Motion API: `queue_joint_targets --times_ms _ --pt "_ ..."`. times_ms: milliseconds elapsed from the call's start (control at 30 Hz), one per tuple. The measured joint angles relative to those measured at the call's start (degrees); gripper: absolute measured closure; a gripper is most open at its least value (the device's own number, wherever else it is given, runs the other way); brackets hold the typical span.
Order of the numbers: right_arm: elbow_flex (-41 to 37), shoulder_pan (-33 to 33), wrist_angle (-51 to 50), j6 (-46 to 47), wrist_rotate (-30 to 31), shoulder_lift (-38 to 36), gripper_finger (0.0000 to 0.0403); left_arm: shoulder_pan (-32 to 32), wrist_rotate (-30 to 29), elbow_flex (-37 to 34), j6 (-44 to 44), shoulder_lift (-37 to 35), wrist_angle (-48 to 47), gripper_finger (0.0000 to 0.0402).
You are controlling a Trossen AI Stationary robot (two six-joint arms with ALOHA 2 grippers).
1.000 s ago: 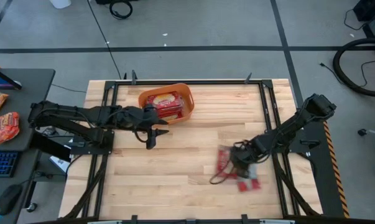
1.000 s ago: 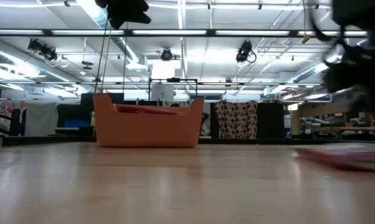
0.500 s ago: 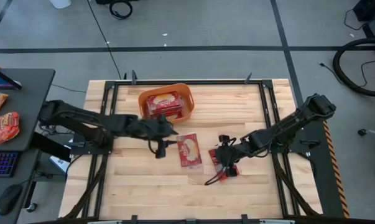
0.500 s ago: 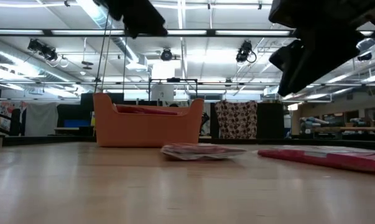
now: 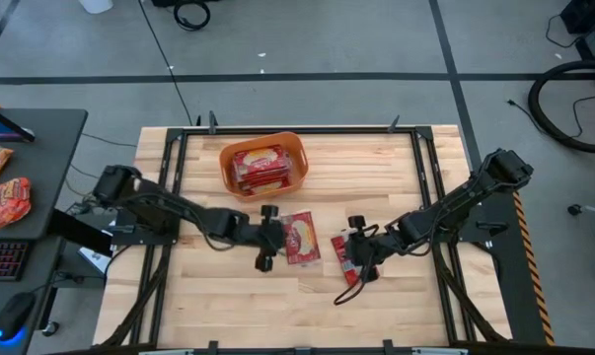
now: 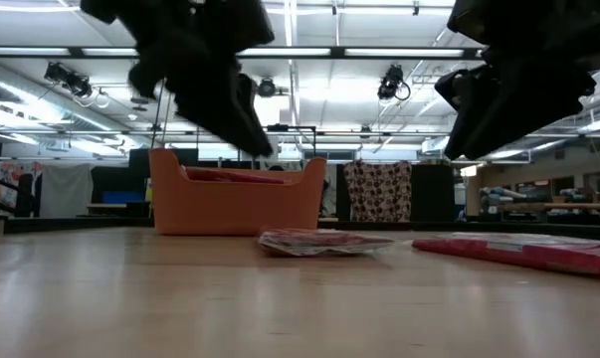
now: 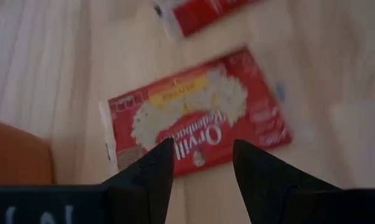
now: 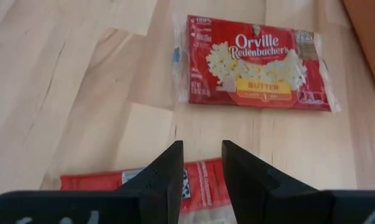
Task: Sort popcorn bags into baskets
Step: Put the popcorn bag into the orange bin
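Left tool (image 5: 266, 237), fingers spread, sits just left of the loose popcorn bag (image 5: 299, 238) (long axis near-far); right tool (image 5: 354, 248) spread, farther right.

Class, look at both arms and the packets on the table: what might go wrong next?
1. The left gripper and right gripper flank one popcorn bag; if both reach for it, they may collide.
2. That bag lies flat on the table, so open fingers could slide over it.
3. The basket already holds bags, so another may land on the rim.
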Motion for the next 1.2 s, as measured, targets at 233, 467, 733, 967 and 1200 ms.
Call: queue_joint_targets --times_ms 233,467,733,967,1200 --pt "0.00 -0.07 0.78 2.45 -0.23 0.00 0.0288 -4.31 -12.75 0.00 15.98 6.76 -0.64 0.0232" --pt "0.00 -0.06 0.94 3.46 -0.38 0.00 0.0288 -7.92 -21.52 0.02 37.32 11.90 1.60 0.0232" --pt "0.00 -0.07 1.77 3.48 -0.37 0.00 0.0288 -6.22 -21.69 0.04 42.29 17.17 7.65 0.0232" --pt "0.00 -0.07 1.99 3.45 -0.37 0.00 0.0288 -3.73 -19.50 0.15 41.91 17.69 8.61 0.0259" --pt "0.00 -0.12 2.00 3.45 -0.37 0.00 0.0288 -3.57 -18.37 0.62 38.53 17.60 8.21 0.0380"
